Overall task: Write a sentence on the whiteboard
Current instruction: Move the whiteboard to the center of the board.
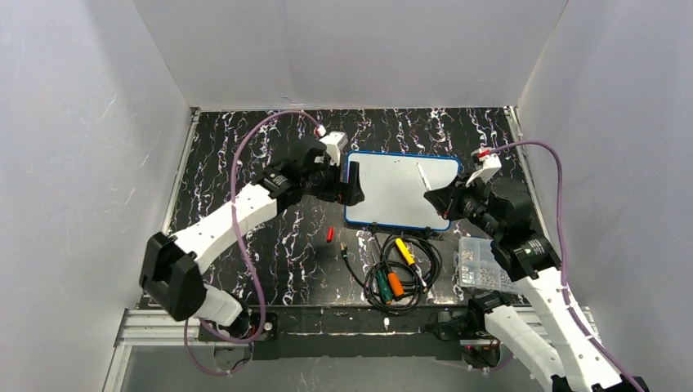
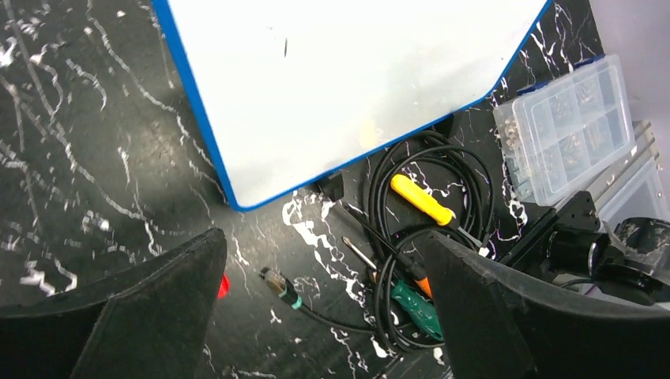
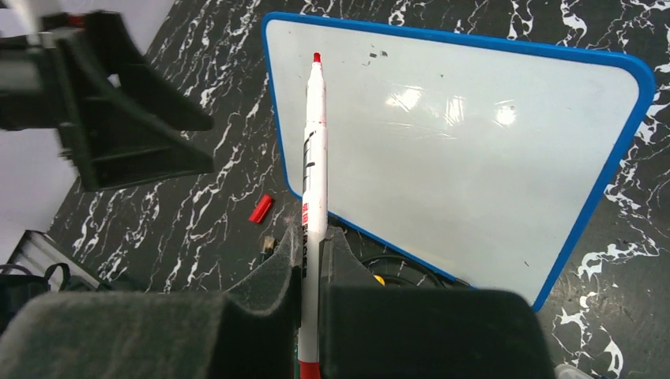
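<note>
The whiteboard (image 1: pixel 392 196) (image 2: pixel 340 87) (image 3: pixel 466 134) lies flat on the black marbled table, blue-rimmed. Its surface is blank apart from a few dark specks, and no sentence is in view. My right gripper (image 1: pixel 435 198) (image 3: pixel 314 246) is shut on a white marker (image 1: pixel 422 174) (image 3: pixel 314 158). The marker's bare red tip points over the board's far half, above the surface. My left gripper (image 1: pixel 353 181) (image 2: pixel 320 245) hovers at the board's left edge, jaws wide open with nothing between them. A red marker cap (image 1: pixel 330 234) (image 3: pixel 261 209) (image 2: pixel 223 285) lies on the table left of the board.
A coiled black cable with yellow, orange and green screwdrivers (image 1: pixel 396 269) (image 2: pixel 423 199) lies just in front of the board. A clear plastic screw box (image 1: pixel 482 265) (image 2: pixel 565 130) sits at the front right. White walls enclose the table on three sides.
</note>
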{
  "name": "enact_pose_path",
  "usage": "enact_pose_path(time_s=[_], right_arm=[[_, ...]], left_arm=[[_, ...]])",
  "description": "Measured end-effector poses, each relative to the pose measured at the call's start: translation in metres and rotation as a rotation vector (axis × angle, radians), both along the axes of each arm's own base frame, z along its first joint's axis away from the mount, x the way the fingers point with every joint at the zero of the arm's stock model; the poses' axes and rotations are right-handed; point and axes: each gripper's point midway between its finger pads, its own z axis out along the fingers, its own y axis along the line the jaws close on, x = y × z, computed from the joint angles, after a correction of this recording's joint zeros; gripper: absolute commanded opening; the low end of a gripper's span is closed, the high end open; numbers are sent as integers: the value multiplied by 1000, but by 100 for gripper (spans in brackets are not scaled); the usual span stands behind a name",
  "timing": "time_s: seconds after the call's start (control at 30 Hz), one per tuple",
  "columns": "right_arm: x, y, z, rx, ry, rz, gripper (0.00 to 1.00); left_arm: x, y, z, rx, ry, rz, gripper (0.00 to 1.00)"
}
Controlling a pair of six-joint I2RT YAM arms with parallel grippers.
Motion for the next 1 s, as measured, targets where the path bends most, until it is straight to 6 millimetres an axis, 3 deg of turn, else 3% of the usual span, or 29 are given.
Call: enact_pose_path(time_s=[0.27, 0.67, 1.0], right_arm=[[-7, 3, 11, 34, -27, 24, 1], [-8, 7, 7, 27, -15, 52, 1], [-7, 8, 4, 15, -10, 62, 1]], left_arm=[[31, -10, -49, 16, 61, -102, 92], [51, -24, -79, 10, 52, -145, 91], [42, -41, -73, -16, 41, -208, 91]])
